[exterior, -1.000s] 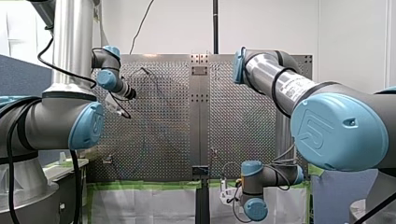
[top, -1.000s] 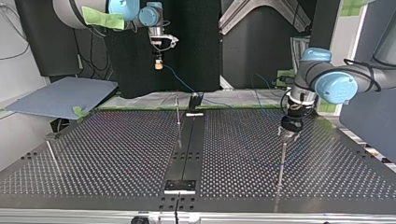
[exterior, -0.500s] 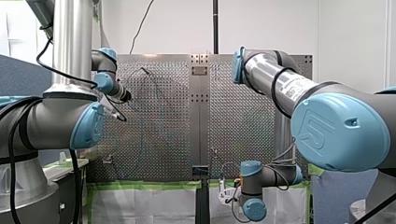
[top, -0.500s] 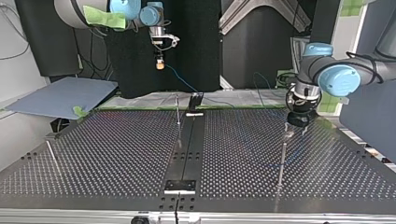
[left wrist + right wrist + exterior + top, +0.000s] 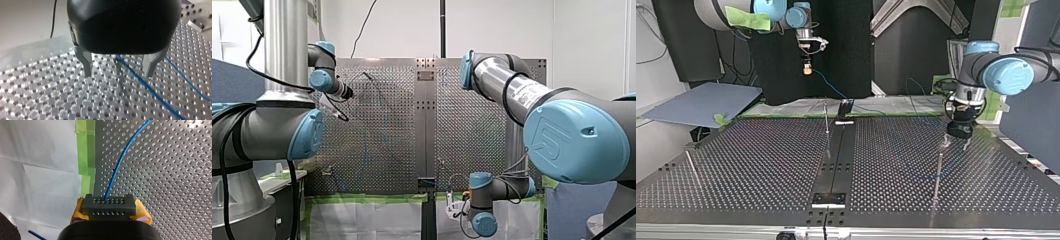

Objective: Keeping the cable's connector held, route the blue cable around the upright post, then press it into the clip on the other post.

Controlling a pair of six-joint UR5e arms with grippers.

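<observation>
In the top view my left hand (image 5: pixel 956 141) hangs at the right, close to the desk's (image 5: pixel 761 165) right edge. Its 2 metal fingers (image 5: pixel 86 62) stand apart with a thin post (image 5: pixel 937 172) between them, and the blue cable (image 5: pixel 150 91) passes just beside that post. My right hand (image 5: pixel 807 69), upper left beyond the desk's far edge, is clamped on the grey connector (image 5: pixel 109 206) between yellow pads (image 5: pixel 142 211).
</observation>
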